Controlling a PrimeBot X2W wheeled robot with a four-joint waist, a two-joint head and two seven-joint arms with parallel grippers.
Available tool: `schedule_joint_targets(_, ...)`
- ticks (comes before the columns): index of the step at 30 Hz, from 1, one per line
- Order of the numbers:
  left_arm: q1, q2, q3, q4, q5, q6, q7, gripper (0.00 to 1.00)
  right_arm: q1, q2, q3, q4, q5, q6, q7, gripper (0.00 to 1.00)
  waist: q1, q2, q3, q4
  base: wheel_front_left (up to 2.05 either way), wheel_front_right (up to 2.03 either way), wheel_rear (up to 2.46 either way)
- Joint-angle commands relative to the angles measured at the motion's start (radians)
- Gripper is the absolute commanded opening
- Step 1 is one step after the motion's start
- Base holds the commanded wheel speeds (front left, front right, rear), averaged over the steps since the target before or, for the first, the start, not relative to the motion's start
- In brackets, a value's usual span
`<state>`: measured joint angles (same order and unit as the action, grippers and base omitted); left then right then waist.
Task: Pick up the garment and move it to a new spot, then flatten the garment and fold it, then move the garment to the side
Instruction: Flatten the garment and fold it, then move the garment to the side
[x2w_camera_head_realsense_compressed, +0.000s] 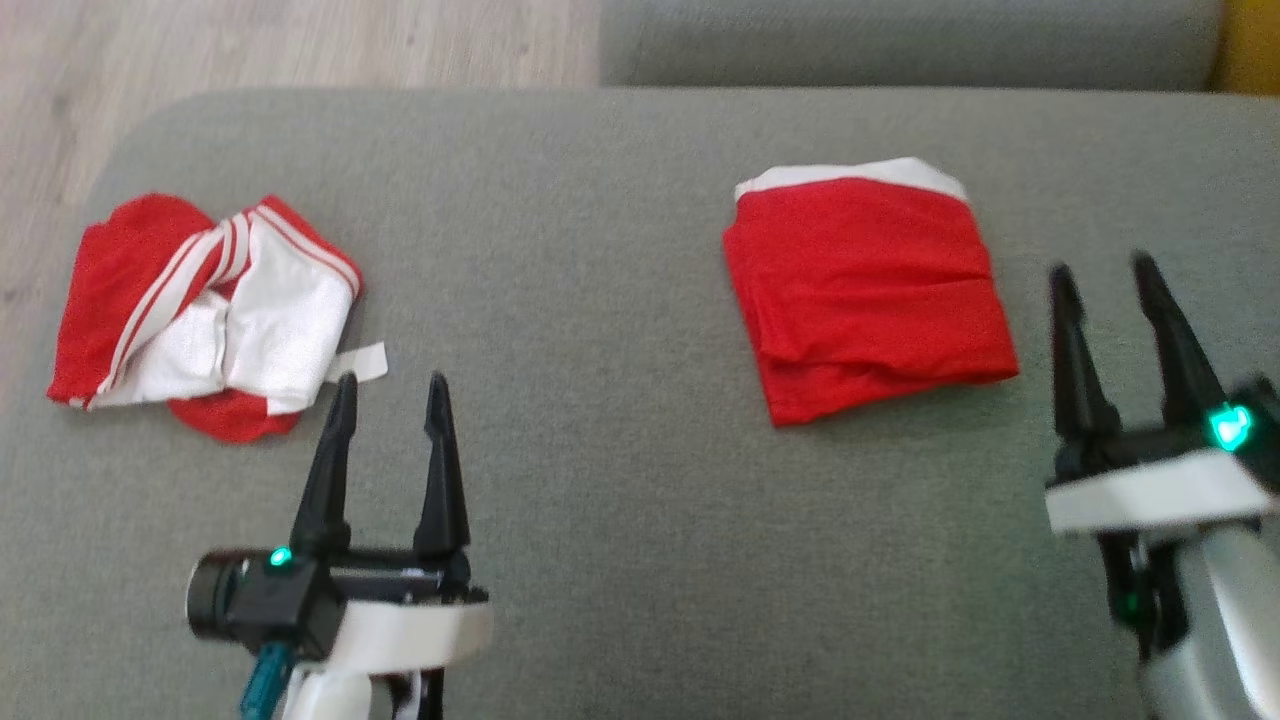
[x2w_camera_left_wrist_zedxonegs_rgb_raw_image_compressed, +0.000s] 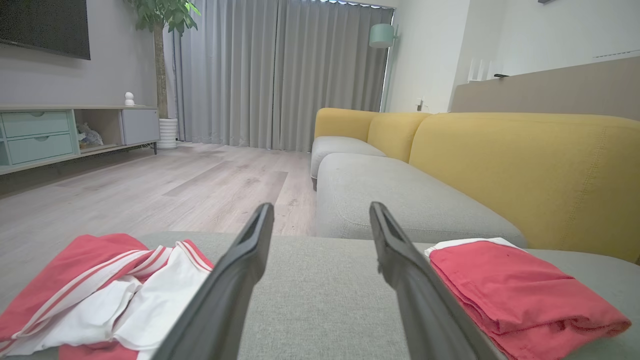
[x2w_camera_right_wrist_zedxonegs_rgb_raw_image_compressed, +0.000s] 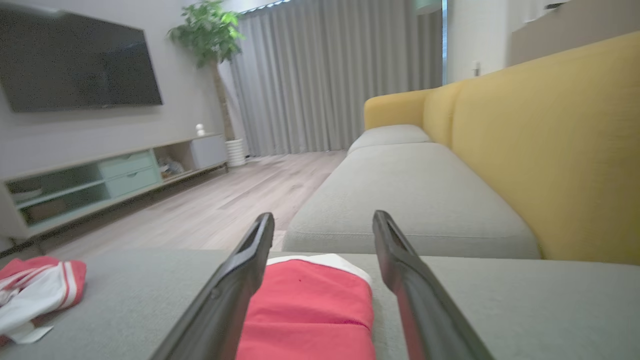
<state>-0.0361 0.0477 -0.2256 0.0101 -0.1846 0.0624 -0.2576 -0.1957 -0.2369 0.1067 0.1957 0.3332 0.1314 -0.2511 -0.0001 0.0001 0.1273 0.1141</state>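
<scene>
Both garments are lying on the wide grey fabric sofa cushion (x2w_camera_head_realsense_compressed: 600, 250). The crumpled red-and-white striped cloth garment (x2w_camera_head_realsense_compressed: 210, 310) sits in a heap at roughly 10 o'clock from the left hand (x2w_camera_head_realsense_compressed: 391, 383), with its little white tag just beside one fingertip. That hand's two dark fingers are spread apart with nothing between them. The neatly folded red cloth garment with a white edge (x2w_camera_head_realsense_compressed: 865, 290) lies around 10 o'clock from the right hand (x2w_camera_head_realsense_compressed: 1101, 265), near it but apart. Those fingers are spread and empty too.
</scene>
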Motion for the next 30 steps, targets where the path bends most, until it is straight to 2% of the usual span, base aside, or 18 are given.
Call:
schedule_joint_targets(1,0.009,0.003,0.039,-0.035,0.007,0.006,-0.004,1.00,0.050,0.021,-0.014,-0.077,-0.012,-0.001,-0.010,1.00,0.0001,-0.0001,-0.050,-0.028,0.00,0.00,0.00)
schedule_joint_targets(3,0.039,0.003,0.045,-0.034,0.031,0.005,-0.004,1.00,0.128,0.040,-0.037,-0.117,-0.035,-0.001,-0.010,1.00,0.0001,-0.0001,-0.080,-0.039,0.00,0.00,0.00)
schedule_joint_targets(12,0.159,0.003,0.067,-0.037,0.058,-0.011,-0.004,1.00,0.327,0.099,-0.038,-0.158,-0.114,-0.001,-0.011,1.00,0.0001,-0.0001,-0.154,-0.058,0.00,0.00,0.00)
schedule_joint_targets(19,0.189,0.003,0.087,-0.026,0.065,-0.020,-0.004,1.00,0.347,0.124,-0.043,-0.161,-0.141,-0.001,-0.011,1.00,0.0001,-0.0001,-0.168,-0.066,0.00,0.00,0.00)
schedule_joint_targets(30,0.187,0.003,0.084,-0.026,0.074,-0.021,-0.004,1.00,0.344,0.128,-0.040,-0.154,-0.151,-0.001,-0.011,1.00,0.0001,-0.0001,-0.167,-0.062,0.00,0.00,0.00)
